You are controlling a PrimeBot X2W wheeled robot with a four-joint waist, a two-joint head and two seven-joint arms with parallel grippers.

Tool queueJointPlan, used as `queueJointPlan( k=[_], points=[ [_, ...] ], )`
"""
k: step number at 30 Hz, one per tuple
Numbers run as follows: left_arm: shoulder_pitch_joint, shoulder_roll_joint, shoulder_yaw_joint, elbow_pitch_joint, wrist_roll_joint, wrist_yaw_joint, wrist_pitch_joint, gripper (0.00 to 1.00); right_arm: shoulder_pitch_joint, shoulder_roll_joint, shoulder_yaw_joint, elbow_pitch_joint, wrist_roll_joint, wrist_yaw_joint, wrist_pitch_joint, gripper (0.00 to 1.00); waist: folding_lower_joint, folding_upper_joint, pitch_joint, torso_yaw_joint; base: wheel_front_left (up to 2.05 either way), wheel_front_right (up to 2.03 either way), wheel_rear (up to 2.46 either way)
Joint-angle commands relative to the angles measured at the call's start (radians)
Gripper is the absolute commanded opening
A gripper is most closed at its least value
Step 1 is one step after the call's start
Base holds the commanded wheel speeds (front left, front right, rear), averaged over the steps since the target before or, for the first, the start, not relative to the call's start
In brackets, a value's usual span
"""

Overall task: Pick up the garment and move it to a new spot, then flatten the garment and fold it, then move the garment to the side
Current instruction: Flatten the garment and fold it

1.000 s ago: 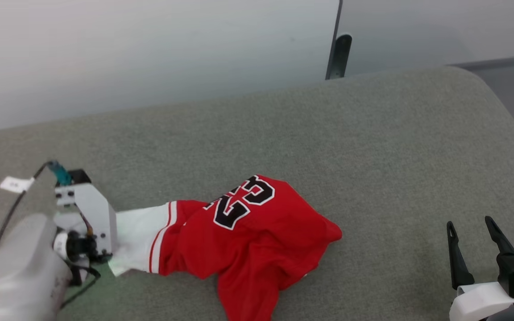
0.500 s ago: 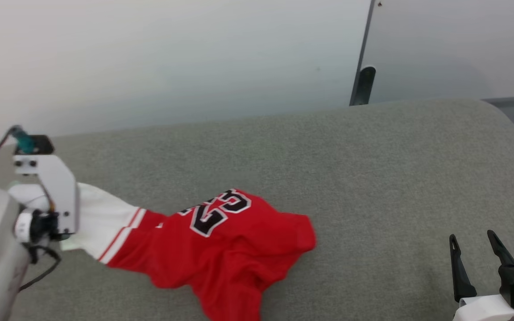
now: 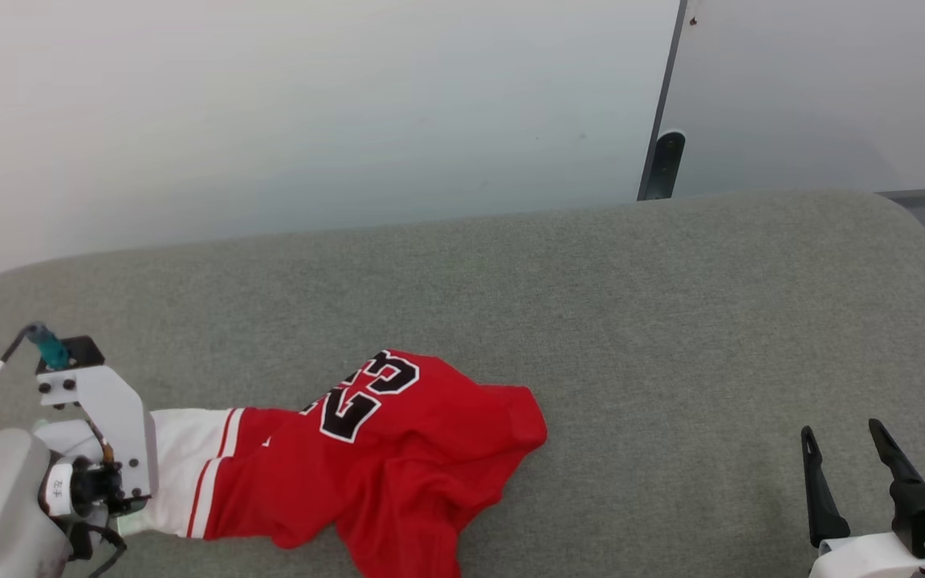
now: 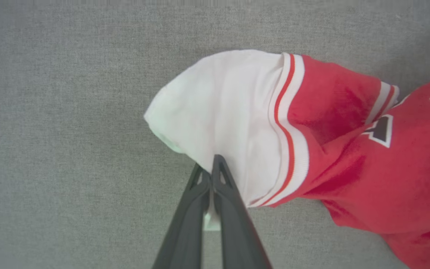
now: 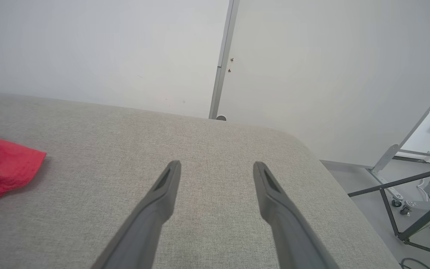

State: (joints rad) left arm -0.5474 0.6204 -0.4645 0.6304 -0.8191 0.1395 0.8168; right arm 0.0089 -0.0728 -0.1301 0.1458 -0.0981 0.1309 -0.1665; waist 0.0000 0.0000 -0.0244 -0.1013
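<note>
The garment (image 3: 398,457), a red jersey with a black "23" and a white short sleeve with red-and-white trim, lies crumpled at the front left of the grey padded table (image 3: 671,321). In the left wrist view my left gripper (image 4: 211,165) is shut on the white sleeve (image 4: 230,112), pinching its lower edge above the table. The left wrist mount (image 3: 101,433) sits at the sleeve's left end in the head view. My right gripper (image 3: 841,431) stands open and empty at the front right, well clear of the garment. A red corner of the garment (image 5: 2,168) shows left of the open right gripper (image 5: 217,165).
The table's far edge runs along a pale wall with a dark upright post (image 3: 663,164) behind it. Its right end is rounded (image 5: 312,157), with floor and a metal frame (image 5: 405,201) beyond.
The camera has tilted up. My left gripper has pulled the sleeve leftward, lifting it a little, and the garment has slid left over the table. The right gripper has stayed put.
</note>
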Motion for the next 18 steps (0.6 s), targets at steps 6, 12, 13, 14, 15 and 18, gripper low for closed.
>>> queueJointPlan(
  k=[6, 12, 13, 14, 15, 18],
  points=[
    [0.016, -0.006, -0.003, -0.016, 0.006, -0.010, -0.037, 1.00, 0.002, 0.000, 0.005, 0.006, 0.003, 0.000, 0.005, 1.00, 0.0000, 0.0000, -0.027, 0.009, 0.00, 0.00, 0.00],
    [0.023, -0.007, 0.005, -0.058, 0.023, -0.014, -0.130, 1.00, 0.009, -0.006, 0.030, 0.001, 0.010, 0.000, 0.006, 1.00, 0.0000, 0.0000, -0.065, 0.031, 0.00, 0.00, 0.00],
    [0.027, -0.006, 0.006, -0.068, 0.028, -0.023, -0.154, 1.00, 0.011, -0.007, 0.032, 0.000, 0.012, 0.000, 0.005, 1.00, 0.0000, 0.0000, -0.072, 0.035, 0.00, 0.00, 0.00],
    [0.031, -0.005, 0.007, -0.078, 0.033, -0.028, -0.178, 1.00, 0.012, -0.008, 0.034, -0.001, 0.015, 0.000, 0.004, 1.00, 0.0000, 0.0000, -0.078, 0.041, 0.00, 0.00, 0.00],
    [0.038, -0.007, 0.012, -0.089, 0.029, -0.036, -0.204, 1.00, 0.016, -0.008, 0.038, -0.001, 0.016, 0.000, 0.005, 1.00, 0.0000, 0.0000, -0.085, 0.048, 0.00, 0.00, 0.00],
    [0.063, -0.013, 0.019, -0.127, 0.039, -0.062, -0.302, 1.00, 0.024, -0.007, 0.058, -0.003, 0.030, 0.000, 0.006, 1.00, 0.0000, 0.0000, -0.103, 0.067, 0.00, 0.00, 0.00]
  ],
)
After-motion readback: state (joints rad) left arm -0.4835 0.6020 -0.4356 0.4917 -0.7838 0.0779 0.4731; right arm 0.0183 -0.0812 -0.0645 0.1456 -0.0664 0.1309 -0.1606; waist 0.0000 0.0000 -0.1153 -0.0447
